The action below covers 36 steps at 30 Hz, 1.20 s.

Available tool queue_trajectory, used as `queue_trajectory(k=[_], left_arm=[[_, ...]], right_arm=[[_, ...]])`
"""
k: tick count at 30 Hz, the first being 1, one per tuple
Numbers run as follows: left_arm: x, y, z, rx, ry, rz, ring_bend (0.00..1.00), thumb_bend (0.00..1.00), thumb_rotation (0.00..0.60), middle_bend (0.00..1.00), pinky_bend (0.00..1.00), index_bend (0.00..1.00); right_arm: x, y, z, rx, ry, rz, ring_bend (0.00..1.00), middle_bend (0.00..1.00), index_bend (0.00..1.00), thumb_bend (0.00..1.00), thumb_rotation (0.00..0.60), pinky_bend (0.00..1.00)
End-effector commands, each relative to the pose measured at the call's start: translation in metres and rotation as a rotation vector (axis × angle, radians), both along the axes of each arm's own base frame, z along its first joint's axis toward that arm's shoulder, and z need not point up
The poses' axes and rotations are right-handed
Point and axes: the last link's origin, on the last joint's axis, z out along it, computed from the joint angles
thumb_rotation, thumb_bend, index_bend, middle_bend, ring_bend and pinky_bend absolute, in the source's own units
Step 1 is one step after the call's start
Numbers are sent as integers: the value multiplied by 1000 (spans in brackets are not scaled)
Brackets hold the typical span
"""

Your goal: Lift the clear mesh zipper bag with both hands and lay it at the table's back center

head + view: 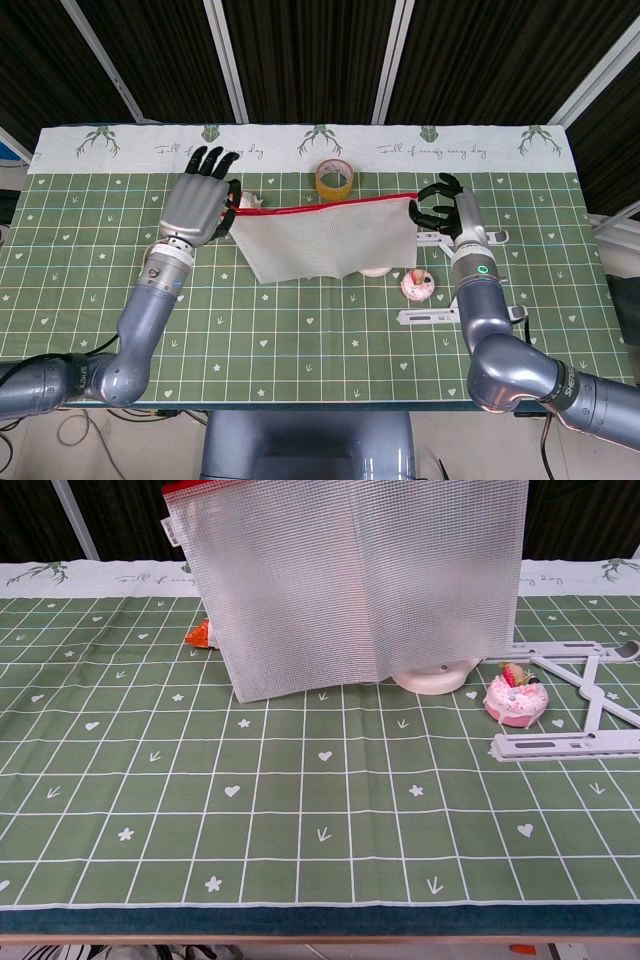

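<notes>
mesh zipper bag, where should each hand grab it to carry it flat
Grip the mesh zipper bag at the two ends of its red zipper edge, the left hand coming from the left and the right hand from the right. That stiff edge runs taut between them and the limp sheet hangs below.
</notes>
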Motion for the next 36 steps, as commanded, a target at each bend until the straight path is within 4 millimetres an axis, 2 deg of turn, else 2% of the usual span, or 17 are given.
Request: queue_trajectory(k=[1,12,28,29,31,32,34,36], left_arm=[[-11,-3,10,9,-1,11,0,448,600,116,0,578],[-26,-1,30,33,5,27,0,448,600,116,0,578],[-34,-2,34,33,13,39,0,443,600,109,0,573],[-34,-2,33,30,13,40,0,421,600,99,0,558],[-34,-3,32,23,15,42,0,333,600,64,0,481],[-35,-3,31,18,16,44,0,265,600,40,0,412],[-35,-4,30,8,17,50,0,179,600,10,0,285],[-35,-5,28,-3,14,56,0,134,600,0,0,170]], right_arm=[[-3,0,2,-3,6,-3,0,96,631,526,600,206],[-12,-1,7,-17,28,-13,0,96,631,529,600,206],[-25,-2,10,-25,48,-38,0,91,631,523,600,206],[-25,-2,9,-23,49,-37,0,78,598,506,600,206],[-25,-1,8,-13,60,-27,0,36,416,429,600,206],[-25,0,7,-5,72,-17,0,13,239,364,600,206],[-25,1,6,6,95,5,0,0,41,287,600,206],[-24,3,3,24,126,33,0,0,0,241,600,206]])
